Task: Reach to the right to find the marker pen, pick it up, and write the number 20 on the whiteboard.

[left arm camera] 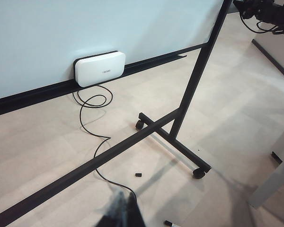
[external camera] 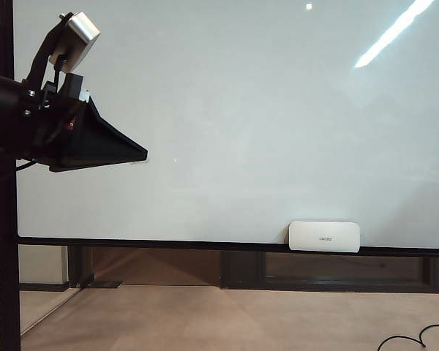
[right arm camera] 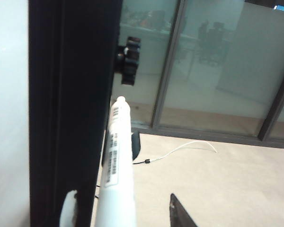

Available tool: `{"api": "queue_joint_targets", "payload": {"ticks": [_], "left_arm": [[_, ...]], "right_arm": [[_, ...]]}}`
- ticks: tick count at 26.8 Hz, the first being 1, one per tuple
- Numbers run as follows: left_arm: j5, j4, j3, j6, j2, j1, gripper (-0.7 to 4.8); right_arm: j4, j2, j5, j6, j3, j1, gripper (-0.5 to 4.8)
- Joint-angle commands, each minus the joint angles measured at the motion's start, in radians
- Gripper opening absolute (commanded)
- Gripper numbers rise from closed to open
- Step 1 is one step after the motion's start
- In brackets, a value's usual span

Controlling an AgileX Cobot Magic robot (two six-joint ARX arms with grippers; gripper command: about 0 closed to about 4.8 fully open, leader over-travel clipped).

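Whiteboard blank, no digits yet. Left gripper parked against board's left side, jaws closed, empty. Right gripper by board's black frame, jaws wide around marker, unclamped. Risk: marker slips or tilts if jaws close off-centre; nearby frame may knock it.

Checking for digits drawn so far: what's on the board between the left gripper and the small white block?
Nothing: the exterior view shows bare whiteboard between the left gripper and the white block, no pen strokes.
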State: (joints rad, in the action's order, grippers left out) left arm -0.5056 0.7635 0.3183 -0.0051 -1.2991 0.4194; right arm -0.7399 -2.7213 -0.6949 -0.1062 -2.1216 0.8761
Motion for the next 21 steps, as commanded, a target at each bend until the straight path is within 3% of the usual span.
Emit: {"api": "queue_joint_targets", "payload": {"ticks": [1, 12, 14, 17, 21], "left_arm": [[-0.007, 0.007, 0.004, -0.007, 0.002, 0.0, -0.05], [-0.007, 0.0, 0.004, -0.01, 0.002, 0.0, -0.05], [-0.006, 0.0, 0.004, -0.01, 0.002, 0.0, -0.05], [-0.004, 0.0, 0.004, -0.01, 0.002, 0.0, -0.05], [-0.004, 0.0, 0.004, -0.01, 0.002, 0.0, -0.05]], "right_arm": [[-0.021, 0.007, 0.017, -0.003, -0.006, -0.002, 2.41], [0.028, -0.024, 0.013, 0.001, -0.08, -0.006, 2.25], [0.028, -0.024, 0.018, 0.002, -0.08, -0.007, 1.71], [0.033, -0.024, 0.021, 0.002, -0.08, -0.012, 1.51], [0.041, -0.024, 0.024, 0.001, -0.08, -0.03, 0.45]]}}
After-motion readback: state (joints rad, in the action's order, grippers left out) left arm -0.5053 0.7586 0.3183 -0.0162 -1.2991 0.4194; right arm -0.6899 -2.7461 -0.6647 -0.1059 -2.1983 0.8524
